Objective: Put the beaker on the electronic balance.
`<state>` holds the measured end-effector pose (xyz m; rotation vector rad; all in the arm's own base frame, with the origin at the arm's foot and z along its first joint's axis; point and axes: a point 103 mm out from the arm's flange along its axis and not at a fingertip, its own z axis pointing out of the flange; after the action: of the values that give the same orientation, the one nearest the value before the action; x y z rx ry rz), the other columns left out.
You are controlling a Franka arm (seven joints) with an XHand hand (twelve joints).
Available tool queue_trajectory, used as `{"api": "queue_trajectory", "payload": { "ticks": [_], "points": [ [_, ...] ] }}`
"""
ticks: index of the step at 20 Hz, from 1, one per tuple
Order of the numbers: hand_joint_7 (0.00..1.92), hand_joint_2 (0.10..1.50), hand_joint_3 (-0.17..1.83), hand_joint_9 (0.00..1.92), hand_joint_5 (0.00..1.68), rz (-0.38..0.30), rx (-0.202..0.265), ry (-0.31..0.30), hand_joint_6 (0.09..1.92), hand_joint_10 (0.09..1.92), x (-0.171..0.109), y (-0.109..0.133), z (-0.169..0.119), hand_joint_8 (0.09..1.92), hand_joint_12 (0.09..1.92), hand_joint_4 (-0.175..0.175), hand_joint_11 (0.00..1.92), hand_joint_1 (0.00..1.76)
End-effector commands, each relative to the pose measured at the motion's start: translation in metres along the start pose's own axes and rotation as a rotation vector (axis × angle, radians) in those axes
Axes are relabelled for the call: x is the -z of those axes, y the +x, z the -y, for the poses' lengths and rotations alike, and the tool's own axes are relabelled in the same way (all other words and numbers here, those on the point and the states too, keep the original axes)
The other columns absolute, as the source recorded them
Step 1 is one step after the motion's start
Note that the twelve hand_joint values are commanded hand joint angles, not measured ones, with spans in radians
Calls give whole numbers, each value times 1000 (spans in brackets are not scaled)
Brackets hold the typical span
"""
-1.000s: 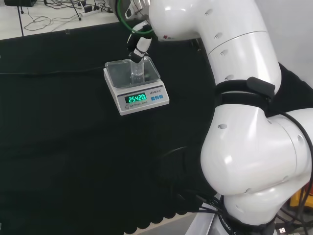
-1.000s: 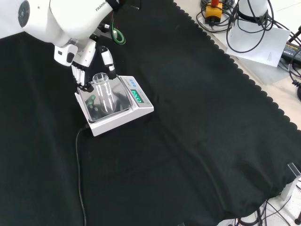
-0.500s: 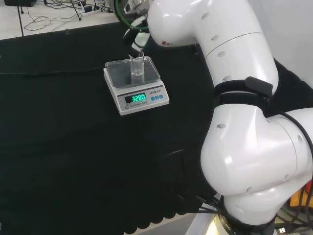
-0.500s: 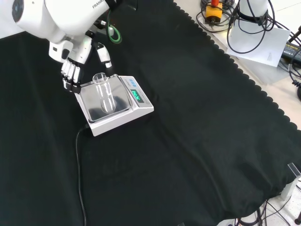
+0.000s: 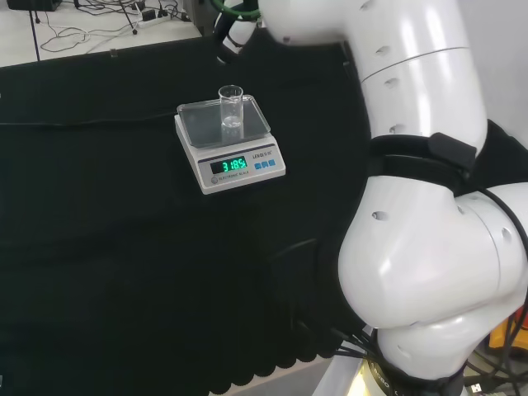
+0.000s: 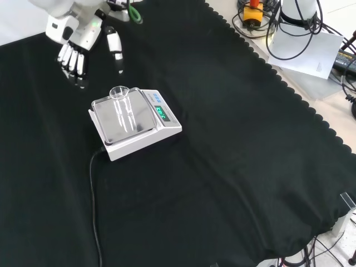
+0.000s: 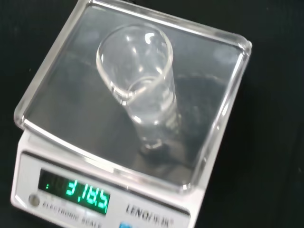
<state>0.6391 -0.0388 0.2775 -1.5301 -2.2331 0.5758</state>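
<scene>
Standing upright on the balance's point(image 6: 135, 124) steel pan point(image 6: 108, 119), the beaker point(image 6: 123, 105) is clear glass and free of my grip; in the front view it sits left of centre in the upper half of the frame, toward the pan's upper right part. My hand point(image 6: 78, 41) hangs in the upper left of that view, above and left of the balance, apart from the beaker, with my fingers point(image 6: 71, 60) straight and pointing down and my thumb point(image 6: 116, 49) held out to their right, so the hand is spread and holds nothing. In the head view the balance point(image 5: 230, 144) lies in the upper middle of the frame on the black cloth point(image 5: 115, 247), its green display point(image 5: 230, 166) lit on the near face, and the beaker point(image 5: 231, 114) rises from the pan point(image 5: 202, 120). My white arm point(image 5: 412, 165) takes up the right side there. From the wrist view the beaker point(image 7: 140, 85) is close, seen from above and tilted in the picture, its mouth open, resting on the pan point(image 7: 61, 95) with the display point(image 7: 76, 194) below it. A dark cable point(image 6: 93, 211) runs from the balance down the cloth point(image 6: 222, 167) in the front view's lower left.
</scene>
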Motion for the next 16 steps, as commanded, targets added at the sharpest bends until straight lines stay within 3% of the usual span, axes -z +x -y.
{"api": "queue_trajectory", "payload": {
  "ticks": [1,5,8,12,16],
  "points": [
    [367,941,-68,268,552,49,-100,-34,92,882,-48,6,141,625,1352,-39,0,578],
    [477,965,-72,441,603,31,-133,-74,148,823,-64,3,169,664,1497,-49,24,595],
    [513,981,-86,486,599,13,-162,-49,214,792,-72,2,181,666,1496,-52,55,604],
    [523,1014,-139,510,526,-12,-202,-115,403,783,-72,-6,202,670,1482,-54,100,612],
    [527,1041,-169,534,500,12,-280,-161,484,776,-68,-13,220,677,1468,-57,136,623]
  ]
}}
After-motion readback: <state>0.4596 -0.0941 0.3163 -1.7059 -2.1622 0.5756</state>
